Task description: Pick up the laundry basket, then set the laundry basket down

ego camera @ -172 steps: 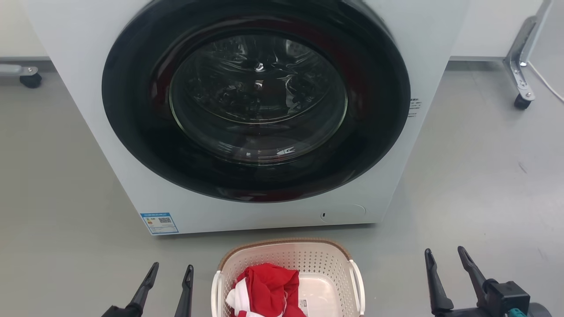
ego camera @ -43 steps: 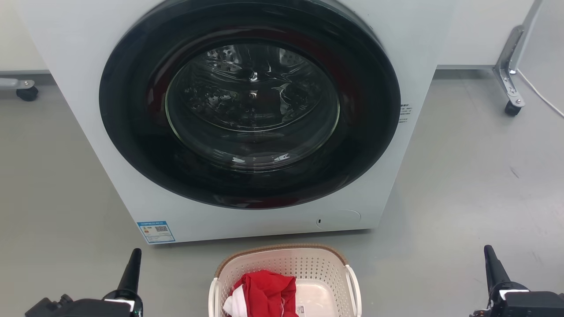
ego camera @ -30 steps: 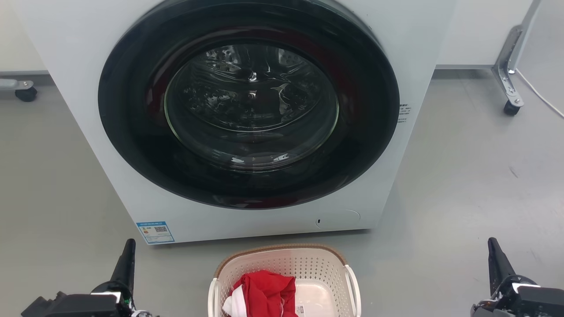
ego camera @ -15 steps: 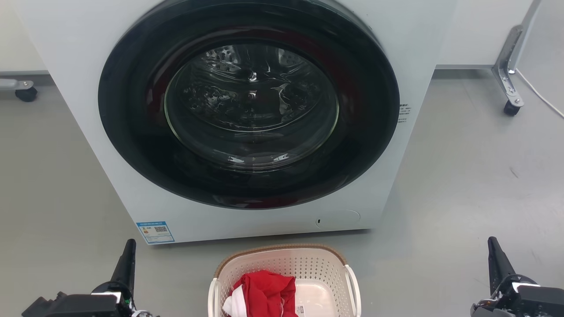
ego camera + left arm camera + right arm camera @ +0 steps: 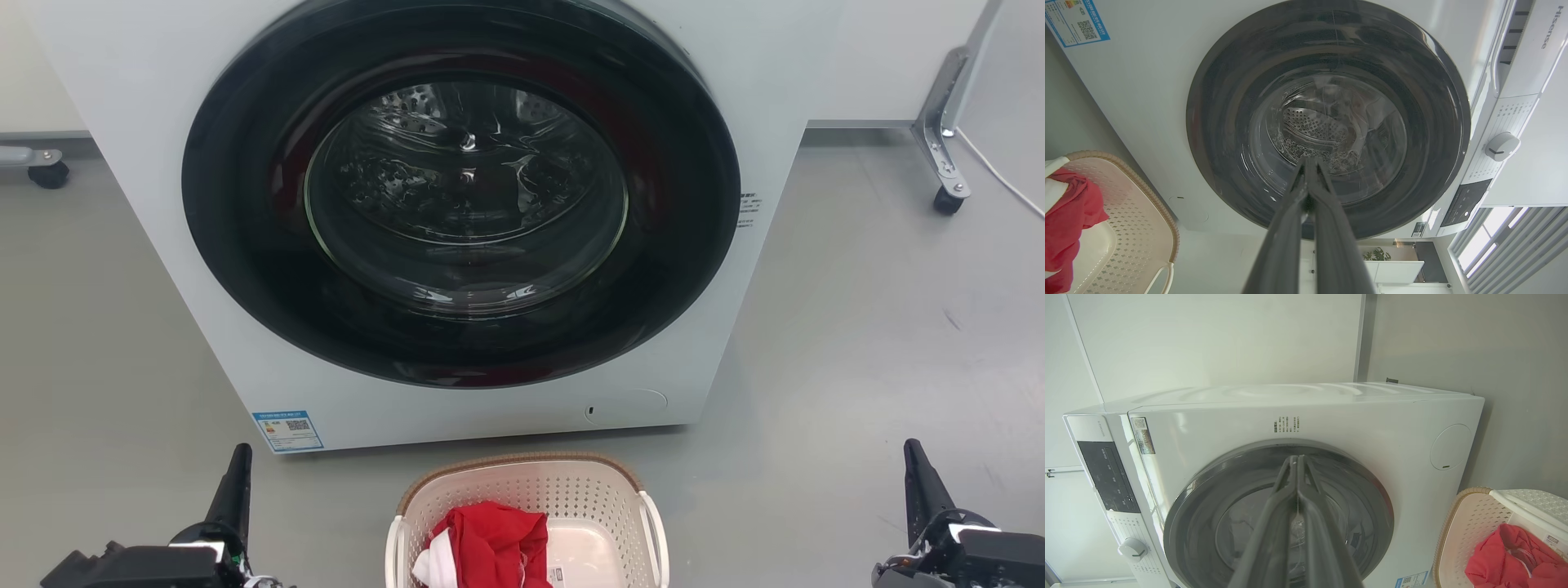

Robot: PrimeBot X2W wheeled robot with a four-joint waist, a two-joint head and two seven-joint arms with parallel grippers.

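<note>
Flanking the laundry basket (image 5: 604, 482), both claws closed.

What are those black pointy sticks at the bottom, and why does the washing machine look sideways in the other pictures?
Those sticks are a robot's fingers. The big picture comes from a camera on its head, looking down at the floor. Its left hand is at the lower left and its right hand at the lower right. Each wrist carries a camera too, and the wrists are turned, so the washing machine looks tipped there. In both wrist pictures the two fingers are pressed together, holding nothing. On the grey floor, in front of the machine's closed door, stands a laundry basket with red and white cloth inside. Neither hand touches the basket.
</note>
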